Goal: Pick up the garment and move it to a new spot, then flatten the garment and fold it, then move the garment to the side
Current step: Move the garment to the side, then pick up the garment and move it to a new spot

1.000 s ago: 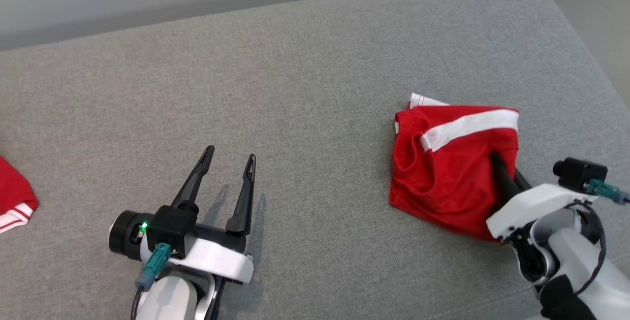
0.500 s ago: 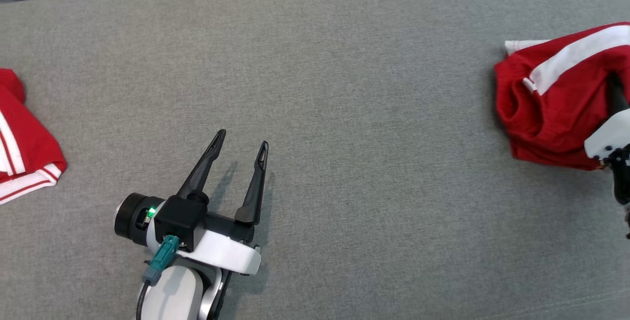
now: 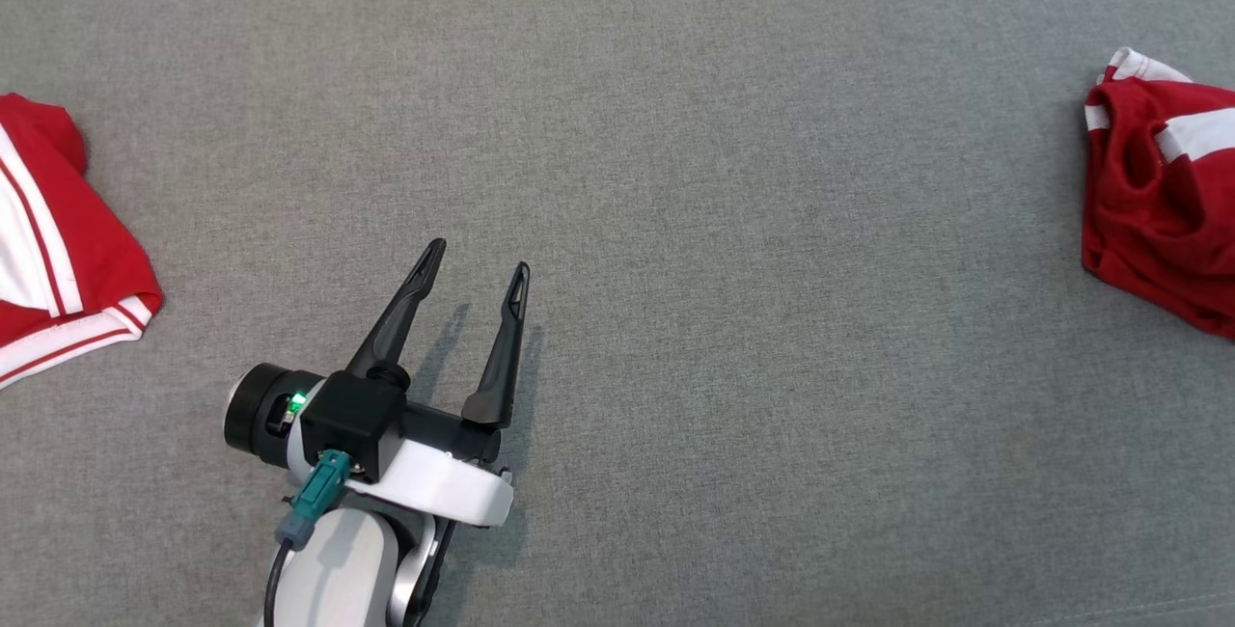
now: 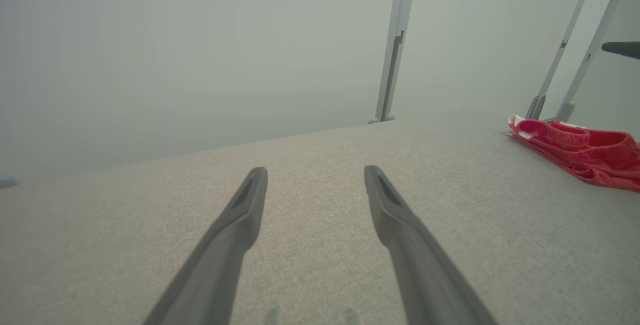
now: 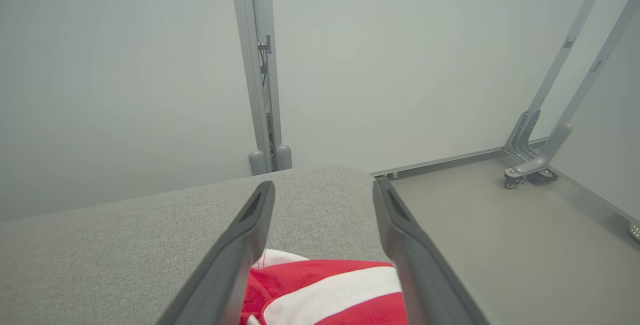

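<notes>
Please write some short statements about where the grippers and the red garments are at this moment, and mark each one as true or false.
1. The left gripper is open and holds nothing. True.
2. The right gripper is clamped on the folded red garment with a white band. False: its fingers stand apart, and the garment lies below them, not pinched.
3. In the head view, a second red garment with white stripes lies on the grey fabric surface at the far left. True.
4. The left gripper rests on that second garment. False: bare grey fabric separates them.
</notes>
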